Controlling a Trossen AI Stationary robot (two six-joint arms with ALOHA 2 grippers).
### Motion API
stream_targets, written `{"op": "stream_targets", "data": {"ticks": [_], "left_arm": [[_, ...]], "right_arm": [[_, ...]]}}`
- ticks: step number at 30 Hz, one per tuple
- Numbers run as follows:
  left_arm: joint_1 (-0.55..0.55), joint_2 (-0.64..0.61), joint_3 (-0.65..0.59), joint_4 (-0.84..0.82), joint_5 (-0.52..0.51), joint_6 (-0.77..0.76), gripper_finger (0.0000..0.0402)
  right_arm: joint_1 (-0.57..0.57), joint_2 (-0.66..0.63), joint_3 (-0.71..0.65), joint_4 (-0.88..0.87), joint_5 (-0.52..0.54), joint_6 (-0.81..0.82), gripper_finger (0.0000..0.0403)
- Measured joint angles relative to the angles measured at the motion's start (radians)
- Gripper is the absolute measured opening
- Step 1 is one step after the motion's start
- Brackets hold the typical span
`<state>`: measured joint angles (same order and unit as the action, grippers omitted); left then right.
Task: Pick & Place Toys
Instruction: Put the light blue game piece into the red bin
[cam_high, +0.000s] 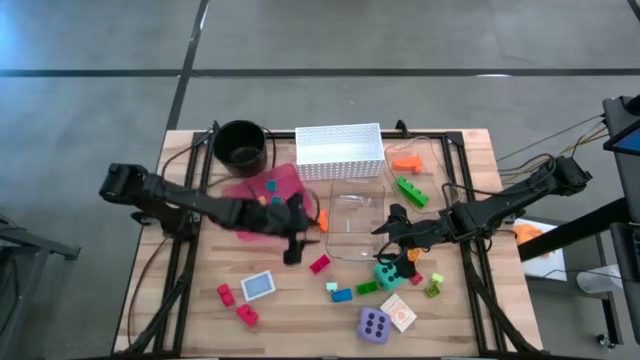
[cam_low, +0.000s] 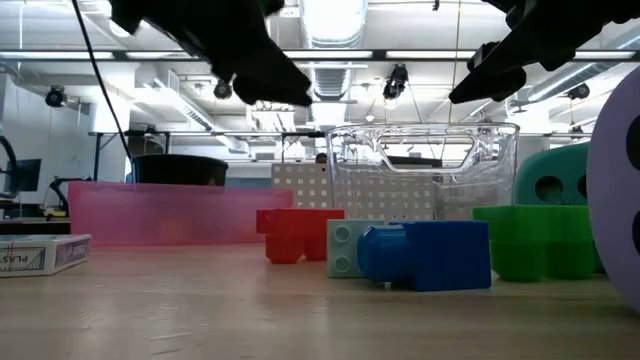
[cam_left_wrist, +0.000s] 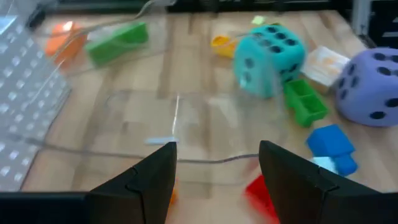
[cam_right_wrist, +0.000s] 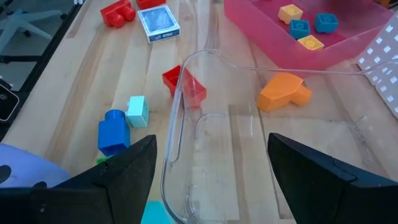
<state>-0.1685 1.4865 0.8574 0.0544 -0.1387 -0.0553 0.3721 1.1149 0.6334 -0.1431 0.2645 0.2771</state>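
Note:
My left gripper (cam_high: 308, 222) is open and empty at the left side of a clear plastic bin (cam_high: 355, 225); its fingers (cam_left_wrist: 163, 171) point across the bin. My right gripper (cam_high: 392, 228) is open and empty at the bin's right side, above its rim (cam_right_wrist: 177, 118). Loose toys lie on the table: an orange brick (cam_right_wrist: 283, 90) and a red brick (cam_right_wrist: 186, 84) by the bin's left side, a teal die (cam_left_wrist: 268, 53), a purple die (cam_left_wrist: 370, 87), blue (cam_left_wrist: 333, 143) and green (cam_left_wrist: 305, 99) bricks, and a card deck (cam_high: 258, 286).
A pink tray (cam_high: 250, 215) holds small yellow and blue bricks (cam_right_wrist: 308, 28). A white perforated basket (cam_high: 340, 150) and a black pot (cam_high: 240, 145) stand at the far edge. An orange brick (cam_high: 405, 160) and a green brick (cam_high: 412, 190) lie at the far right, and red bricks (cam_high: 235, 305) at the near left.

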Motion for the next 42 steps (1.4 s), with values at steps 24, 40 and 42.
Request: {"op": "stream_targets", "data": {"ticks": [24,40,42], "left_arm": [[-0.257,0.469,0.113,0.344,-0.164,-0.163,0.0231],[-0.277,0.512,0.180,0.115,-0.183,-0.216,0.0215],[-0.277,0.512,0.176,0.113,-0.183,-0.216,0.0196]], "right_arm": [[0.001,0.000,-0.004,0.001,0.000,0.000,0.0306],[0.001,0.000,-0.014,0.001,0.000,0.000,0.0306],[0.001,0.000,-0.014,0.002,0.000,0.000,0.0306]]}}
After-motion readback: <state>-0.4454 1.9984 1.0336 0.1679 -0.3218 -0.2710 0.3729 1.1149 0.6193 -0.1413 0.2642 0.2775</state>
